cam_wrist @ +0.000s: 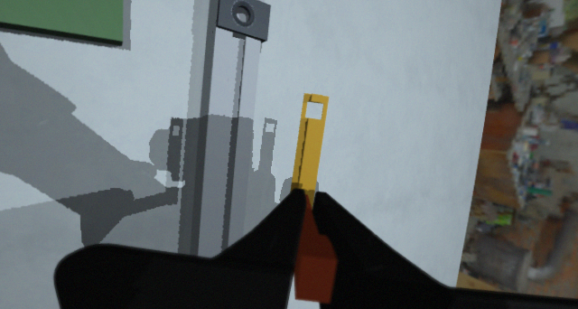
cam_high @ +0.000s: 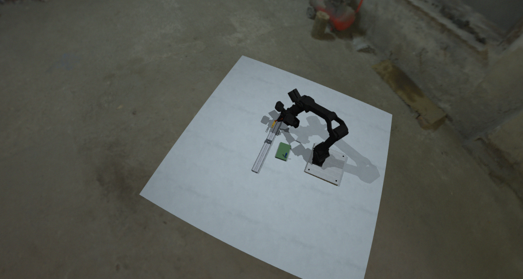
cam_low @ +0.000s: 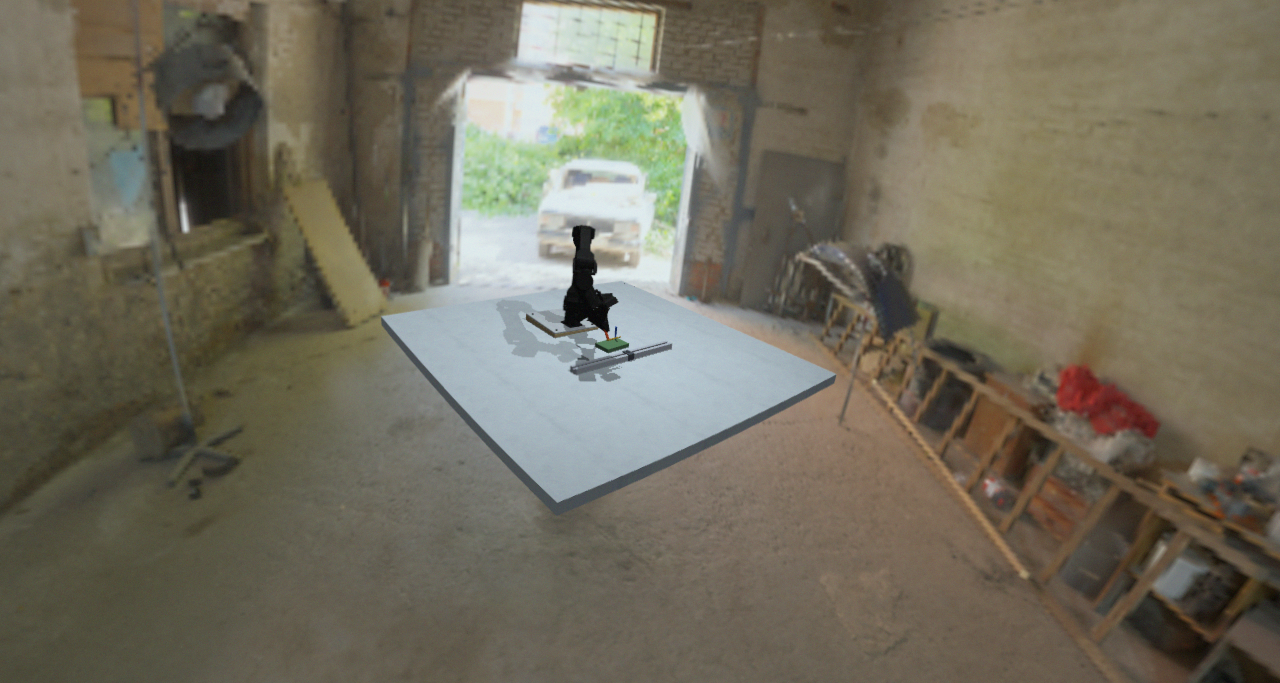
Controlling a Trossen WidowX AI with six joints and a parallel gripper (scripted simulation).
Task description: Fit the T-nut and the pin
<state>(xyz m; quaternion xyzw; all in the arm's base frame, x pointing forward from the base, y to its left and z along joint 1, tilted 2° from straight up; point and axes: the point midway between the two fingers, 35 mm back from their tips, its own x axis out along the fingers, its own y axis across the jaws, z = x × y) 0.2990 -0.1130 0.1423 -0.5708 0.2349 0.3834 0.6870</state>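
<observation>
The long, flat brass-yellow T-nut (cam_high: 273, 123) (cam_wrist: 312, 142), with a small rectangular opening near its far end, hangs from its orange-red block-shaped handle (cam_wrist: 315, 273), clear of the rail and outside its slot. The black parallel-jaw gripper (cam_high: 280, 119) (cam_wrist: 308, 200) is nearly closed, its two tapered fingers pinching that handle. In the wrist view, the nut appears beside the long silver-grey aluminum rail (cam_high: 260, 158) (cam_low: 648, 351) (cam_wrist: 221, 83), roughly in line with it; its exact height above the white table cannot be told. A shadow of the gripper falls across the rail. Farther along the rail sits the dark grey rectangular bracket (cam_high: 268, 141) (cam_low: 630, 355) (cam_wrist: 226, 22), with a round hole in its upper face, lying across the slot. Near the rail, on the side toward the arm's base, is the flat green rectangular tray (cam_high: 282, 150) (cam_low: 612, 346) (cam_wrist: 68, 11). The small blue pin (cam_high: 285, 155) (cam_low: 615, 331) stands upright at the tray. The black six-joint arm (cam_high: 321, 110) (cam_low: 583, 271) reaches over from a pale rectangular base plate (cam_high: 323, 177) (cam_low: 539, 322) with dark holes near its corners. All of this stands on the broad white square table (cam_high: 226, 189) (cam_low: 572, 446), with a stained concrete floor (cam_high: 91, 94) (cam_low: 358, 571) around it.
</observation>
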